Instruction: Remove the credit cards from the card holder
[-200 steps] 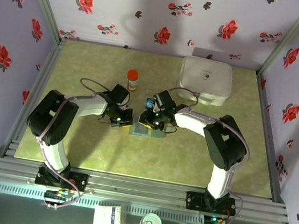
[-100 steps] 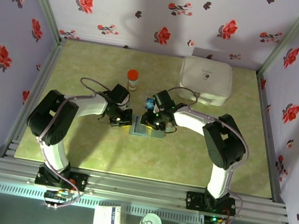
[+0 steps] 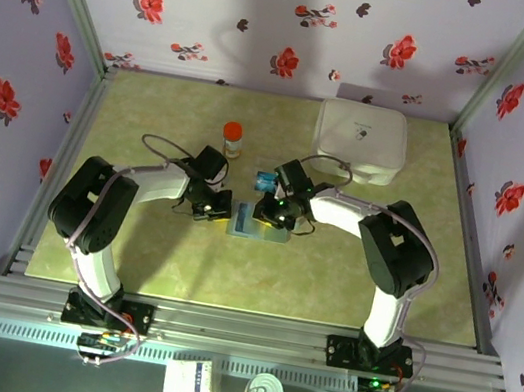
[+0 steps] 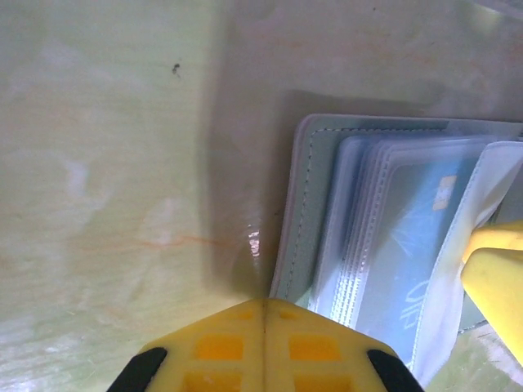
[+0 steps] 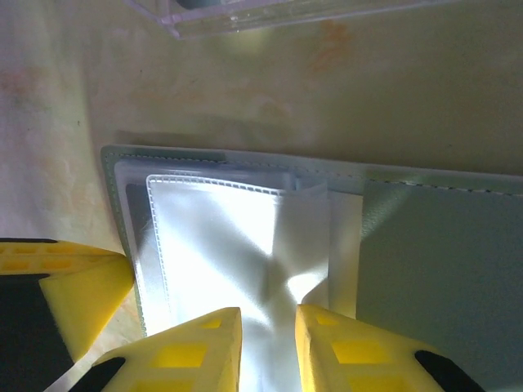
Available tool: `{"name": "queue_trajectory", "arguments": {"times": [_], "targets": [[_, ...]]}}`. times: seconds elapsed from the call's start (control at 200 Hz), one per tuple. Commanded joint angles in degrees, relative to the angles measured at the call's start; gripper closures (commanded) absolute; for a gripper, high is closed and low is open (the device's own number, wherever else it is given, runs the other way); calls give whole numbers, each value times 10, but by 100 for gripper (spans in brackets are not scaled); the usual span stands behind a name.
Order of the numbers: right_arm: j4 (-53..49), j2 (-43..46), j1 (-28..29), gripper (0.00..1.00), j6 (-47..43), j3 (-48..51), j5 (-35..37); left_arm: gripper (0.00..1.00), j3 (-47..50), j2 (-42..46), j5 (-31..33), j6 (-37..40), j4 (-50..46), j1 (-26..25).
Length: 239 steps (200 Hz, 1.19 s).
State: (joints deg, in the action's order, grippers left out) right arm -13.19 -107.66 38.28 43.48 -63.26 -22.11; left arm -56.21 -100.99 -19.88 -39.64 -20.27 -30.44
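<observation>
While the card holder (image 3: 260, 234) lies open mid-frame, left gripper (image 4: 263, 309) closed empty at its edge: credit cards (image 4: 409, 245) probably stiff, slick, sleeved; take by exposed edge; right gripper (image 5: 268, 347) narrowly astride clear sleeve (image 5: 221, 245), grip unclear.

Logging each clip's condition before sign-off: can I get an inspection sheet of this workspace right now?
Surface: green mottled table.
Job's things: card holder lying open at centre; blue card inside a clear sleeve.
Clutter: orange-capped bottle, white zip case, both toward the back.
Grippers: left gripper shut, tips at the holder's edge; right gripper jaws slightly apart over a sleeve, grip unclear.
Cables: a cable loop above each forearm.
Surroundings: floral walls, metal frame.
</observation>
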Motion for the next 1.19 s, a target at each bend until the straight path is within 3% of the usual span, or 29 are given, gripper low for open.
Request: {"name": "queue_trajectory", "arguments": {"times": [0.0, 0.24, 0.54, 1.19], "targets": [[18, 17, -9, 74, -3, 21, -15, 100, -19, 1, 11, 16, -20, 6], [51, 21, -19, 75, 1, 43, -36, 94, -21, 57, -4, -8, 3, 6], [64, 25, -23, 76, 4, 58, -42, 76, -39, 26, -60, -37, 36, -18], [68, 38, -23, 76, 8, 69, -46, 75, -66, -42, -79, -54, 71, -41]]}}
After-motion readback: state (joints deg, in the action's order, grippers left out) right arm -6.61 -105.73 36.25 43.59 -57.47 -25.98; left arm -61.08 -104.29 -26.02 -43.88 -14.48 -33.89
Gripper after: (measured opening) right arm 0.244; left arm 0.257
